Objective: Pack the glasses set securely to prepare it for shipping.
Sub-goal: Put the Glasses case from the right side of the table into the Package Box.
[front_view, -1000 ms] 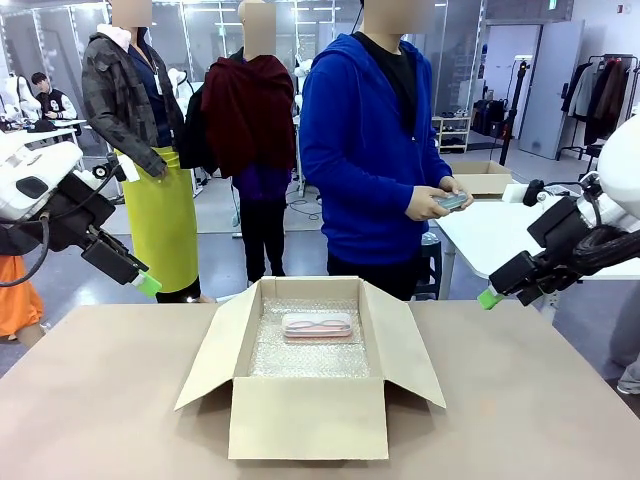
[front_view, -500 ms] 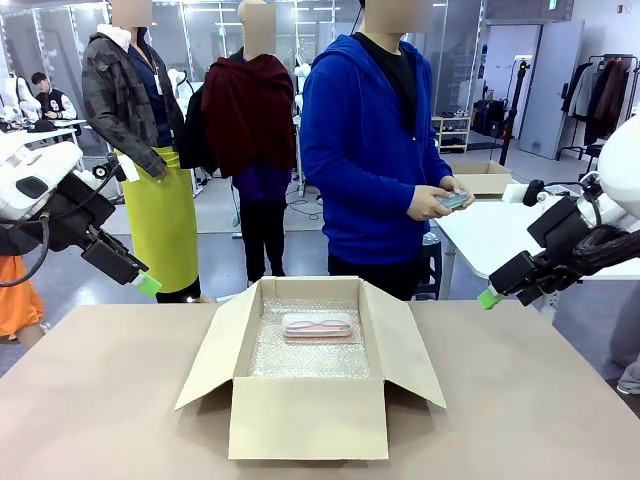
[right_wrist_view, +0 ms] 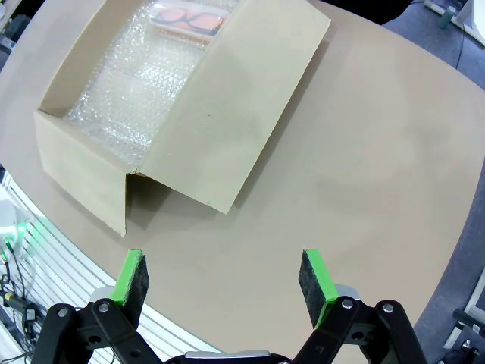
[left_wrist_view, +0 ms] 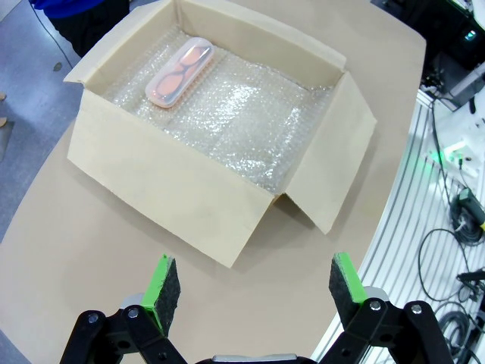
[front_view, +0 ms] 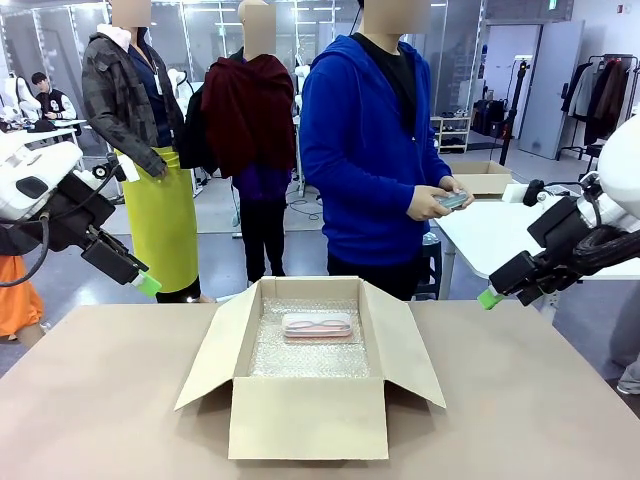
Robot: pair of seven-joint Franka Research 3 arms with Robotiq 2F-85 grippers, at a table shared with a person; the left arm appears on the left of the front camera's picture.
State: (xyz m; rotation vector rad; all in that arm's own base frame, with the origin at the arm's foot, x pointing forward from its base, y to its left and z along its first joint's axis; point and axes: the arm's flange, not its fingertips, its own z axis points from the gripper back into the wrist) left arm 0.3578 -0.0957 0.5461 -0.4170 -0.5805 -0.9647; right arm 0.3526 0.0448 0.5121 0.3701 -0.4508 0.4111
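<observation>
A pale pink glasses case (front_view: 317, 324) lies on bubble wrap at the far end of the open cardboard box (front_view: 306, 420). It also shows as the pink case (left_wrist_view: 182, 71) in the left wrist view and as the pink case (right_wrist_view: 188, 19) at the top of the right wrist view. The person in the blue hoodie stands behind the table and holds the mint green case (front_view: 452, 200) in both hands. My left gripper (left_wrist_view: 254, 284) hangs open high over the table's left side, and my right gripper (right_wrist_view: 223, 280) hangs open high over its right side. Both are empty.
The box (left_wrist_view: 167, 171) sits mid-table with all flaps folded outward and bubble wrap (left_wrist_view: 227, 114) lining its floor. Brown tabletop (front_view: 110, 400) lies bare on both sides of it. Clothed mannequins stand behind the table at the left. A white table (front_view: 500, 235) stands at the right.
</observation>
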